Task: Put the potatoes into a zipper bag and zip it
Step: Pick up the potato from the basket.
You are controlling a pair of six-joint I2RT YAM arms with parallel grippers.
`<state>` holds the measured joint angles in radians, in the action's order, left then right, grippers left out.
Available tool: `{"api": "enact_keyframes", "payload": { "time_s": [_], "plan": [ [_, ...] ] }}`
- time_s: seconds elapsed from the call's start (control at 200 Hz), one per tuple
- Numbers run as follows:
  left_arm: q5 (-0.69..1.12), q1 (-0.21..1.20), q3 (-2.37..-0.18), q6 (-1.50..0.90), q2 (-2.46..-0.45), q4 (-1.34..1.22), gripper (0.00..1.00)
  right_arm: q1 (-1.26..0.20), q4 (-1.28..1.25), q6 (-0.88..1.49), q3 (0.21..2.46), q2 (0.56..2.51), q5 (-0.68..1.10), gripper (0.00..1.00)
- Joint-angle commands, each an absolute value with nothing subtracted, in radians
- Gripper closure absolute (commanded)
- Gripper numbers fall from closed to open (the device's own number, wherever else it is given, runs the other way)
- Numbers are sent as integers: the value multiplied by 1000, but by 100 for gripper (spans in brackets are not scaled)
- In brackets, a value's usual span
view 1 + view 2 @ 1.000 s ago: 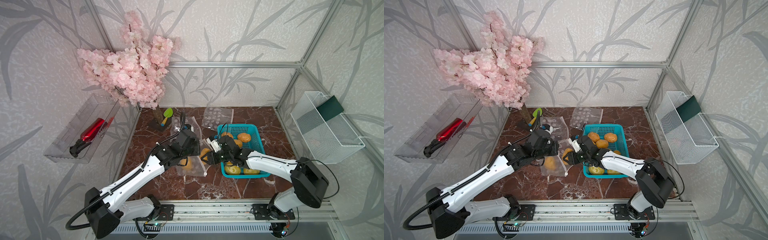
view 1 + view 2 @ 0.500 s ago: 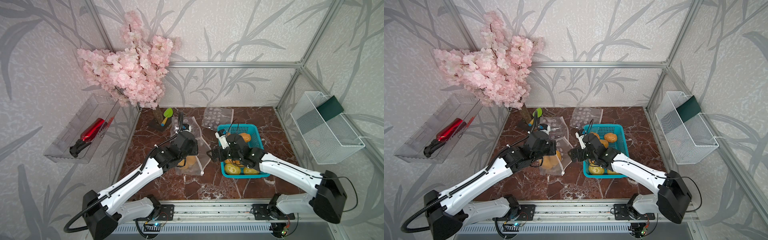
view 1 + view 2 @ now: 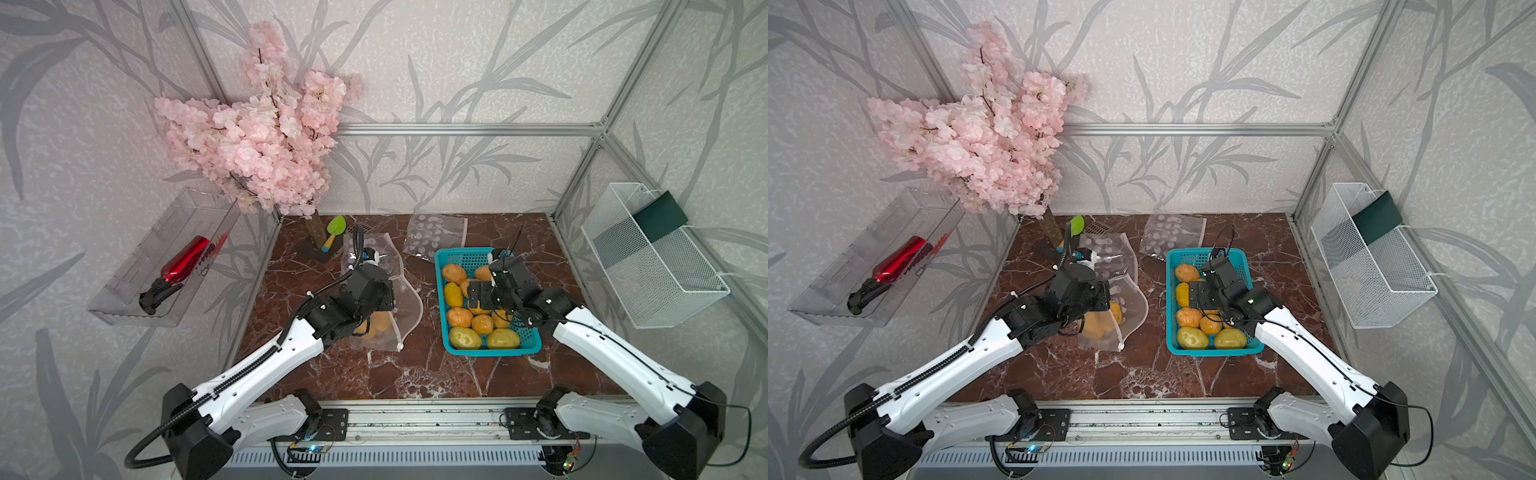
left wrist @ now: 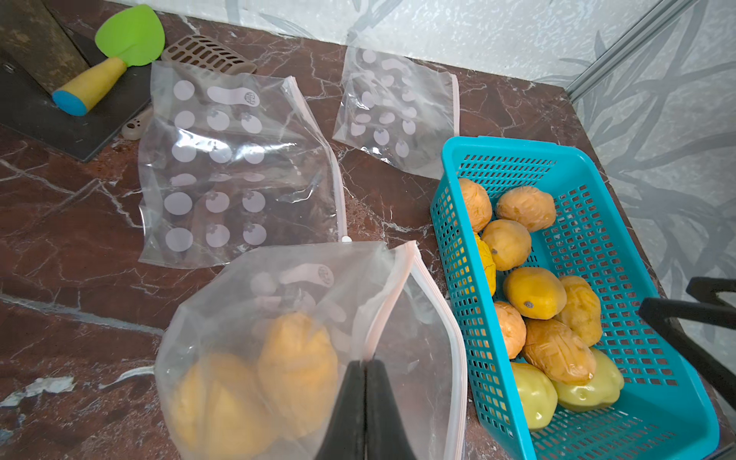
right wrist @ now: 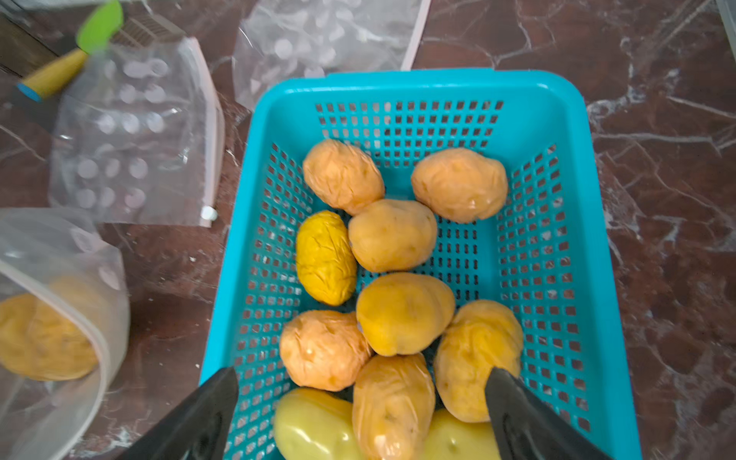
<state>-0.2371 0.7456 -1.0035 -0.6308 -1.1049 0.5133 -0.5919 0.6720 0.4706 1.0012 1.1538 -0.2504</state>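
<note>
My right jaws stand wide apart just above the potatoes in the teal basket on the surface. My left jaws are clamped together on the rim of the zipper bag, with two potatoes inside it.

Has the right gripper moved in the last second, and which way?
Yes. The right gripper has moved away from the mouth of the zipper bag, rightward in a top view, and now hangs open over the teal basket.

No legible text; small round stamp on zipper bag, characters too blurred.
</note>
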Motion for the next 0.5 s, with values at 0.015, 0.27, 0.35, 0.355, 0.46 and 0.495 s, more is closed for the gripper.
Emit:
{"api": "enact_keyframes", "payload": {
  "time_s": [0.015,0.27,0.35,0.355,0.46,0.495],
  "plan": [
    [-304,742,-1000,-657,-1082,534,100,-586,781,449,995,1146,-271,3],
    [-298,742,-1007,-656,-1092,543,100,-579,780,443,940,1215,-245,4],
    [-281,743,-1014,-634,-1097,537,100,-580,780,457,933,1250,-213,7],
    [-279,743,-1015,-632,-1097,538,100,-580,780,457,932,1252,-209,7],
    [-278,743,-1032,-623,-1109,558,100,-579,763,460,917,1277,-160,8],
    [-280,743,-1035,-626,-1112,563,100,-580,754,460,908,1284,-150,7]
  ]
}}
